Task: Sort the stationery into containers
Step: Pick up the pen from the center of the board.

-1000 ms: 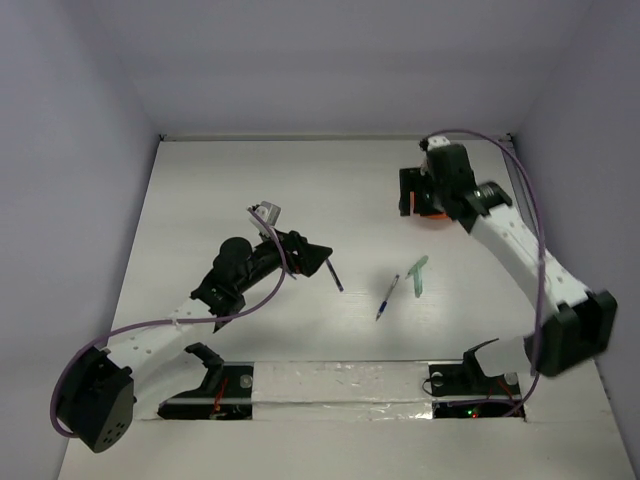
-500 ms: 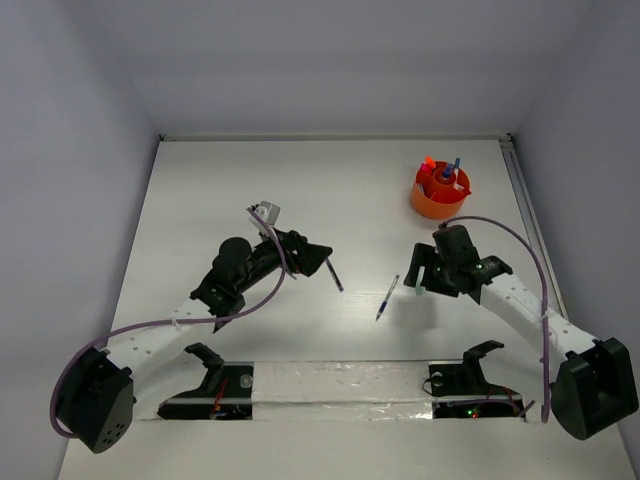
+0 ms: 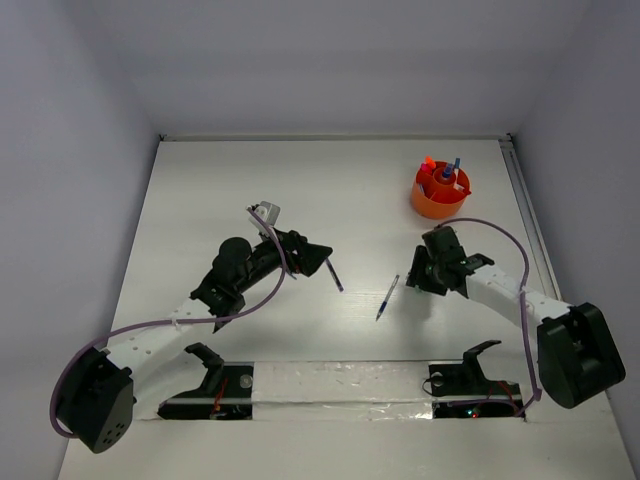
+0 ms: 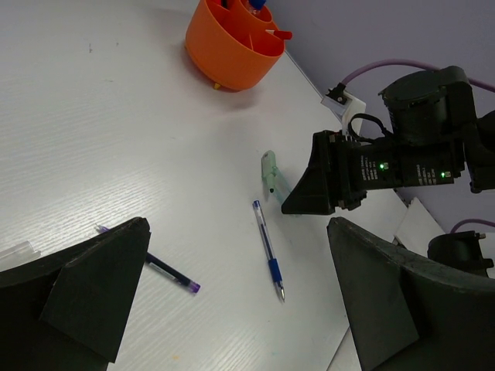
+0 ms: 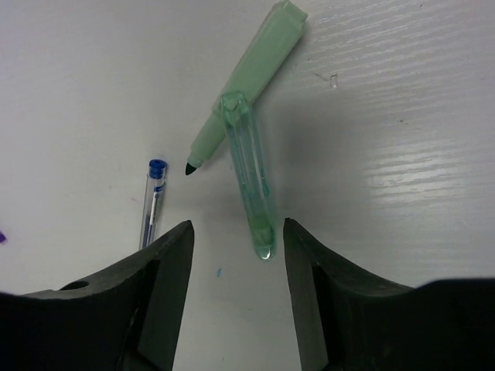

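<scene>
My right gripper [image 5: 238, 232] is open and hangs low over the table, its jaws on either side of the near end of a clear light-green piece [image 5: 249, 182]. That piece lies across a pale green marker [image 5: 244, 89]. In the top view the right gripper [image 3: 418, 272] hides both. A blue pen [image 3: 387, 297] lies just to its left, and shows in the right wrist view [image 5: 152, 202] too. My left gripper [image 3: 318, 258] is open and empty, above a dark purple pen [image 4: 155, 265]. The orange cup [image 3: 440, 192] at the back right holds several pens.
The left wrist view shows the blue pen [image 4: 268, 249], the green marker [image 4: 268, 171] and the orange cup [image 4: 232, 46] beyond my left gripper [image 4: 238, 228]. White walls close the table at the back and sides. The arm bases sit at the near edge.
My right arm has swung from over the orange cup back toward the near side and now sits low over the green pieces. The left arm has not moved.
</scene>
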Controlling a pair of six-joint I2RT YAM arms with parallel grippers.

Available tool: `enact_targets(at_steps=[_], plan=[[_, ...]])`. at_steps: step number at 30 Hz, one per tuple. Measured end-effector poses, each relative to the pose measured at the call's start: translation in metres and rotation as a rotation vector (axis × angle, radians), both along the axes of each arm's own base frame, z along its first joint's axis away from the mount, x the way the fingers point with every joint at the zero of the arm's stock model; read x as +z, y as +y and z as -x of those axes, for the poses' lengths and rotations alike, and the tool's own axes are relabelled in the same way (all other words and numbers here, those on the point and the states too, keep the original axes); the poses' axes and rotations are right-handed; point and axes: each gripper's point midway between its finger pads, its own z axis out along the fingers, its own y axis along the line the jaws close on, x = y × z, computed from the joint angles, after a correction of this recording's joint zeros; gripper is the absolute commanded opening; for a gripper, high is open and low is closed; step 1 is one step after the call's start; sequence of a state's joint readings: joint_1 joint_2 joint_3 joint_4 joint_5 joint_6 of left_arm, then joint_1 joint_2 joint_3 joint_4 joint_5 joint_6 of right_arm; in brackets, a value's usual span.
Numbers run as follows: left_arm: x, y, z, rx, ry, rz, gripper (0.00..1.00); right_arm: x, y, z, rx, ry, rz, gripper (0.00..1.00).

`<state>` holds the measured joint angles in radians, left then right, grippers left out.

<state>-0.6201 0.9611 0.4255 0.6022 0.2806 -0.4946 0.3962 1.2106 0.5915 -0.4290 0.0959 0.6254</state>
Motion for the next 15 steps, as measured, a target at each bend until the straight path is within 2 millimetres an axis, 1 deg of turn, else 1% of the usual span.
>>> enact_targets(at_steps=[1, 2, 3, 5, 8, 11, 12, 13, 15], plan=[[0.0, 0.0, 0.0, 0.0, 0.0, 0.0, 0.99, -0.001, -0.001, -0.002, -0.004, -0.003, 0.004, 0.51], [0.0, 0.0, 0.0, 0.0, 0.0, 0.0, 0.99, -0.002, -0.001, -0.003, -0.007, -0.007, 0.008, 0.51], [0.0, 0.0, 0.0, 0.0, 0.0, 0.0, 0.99, -0.003, -0.001, -0.005, -0.011, -0.008, 0.011, 0.46], [0.0, 0.0, 0.0, 0.0, 0.0, 0.0, 0.99, -0.007, -0.001, -0.006, -0.015, -0.007, 0.017, 0.41], [0.0, 0.0, 0.0, 0.0, 0.0, 0.0, 0.99, -0.011, -0.003, -0.005, -0.02, -0.002, 0.026, 0.4], [0.0, 0.0, 0.0, 0.001, 0.0, 0.0, 0.99, -0.011, -0.003, -0.005, -0.021, -0.007, 0.026, 0.4], [0.0, 0.0, 0.0, 0.001, 0.001, 0.001, 0.99, -0.011, -0.004, -0.005, -0.021, -0.009, 0.025, 0.35], [0.0, 0.0, 0.0, 0.001, 0.001, 0.001, 0.99, -0.011, -0.004, -0.004, -0.02, -0.014, 0.023, 0.32], [0.0, 0.0, -0.001, 0.001, 0.002, 0.003, 0.99, -0.012, -0.005, -0.003, -0.024, -0.015, 0.022, 0.18]])
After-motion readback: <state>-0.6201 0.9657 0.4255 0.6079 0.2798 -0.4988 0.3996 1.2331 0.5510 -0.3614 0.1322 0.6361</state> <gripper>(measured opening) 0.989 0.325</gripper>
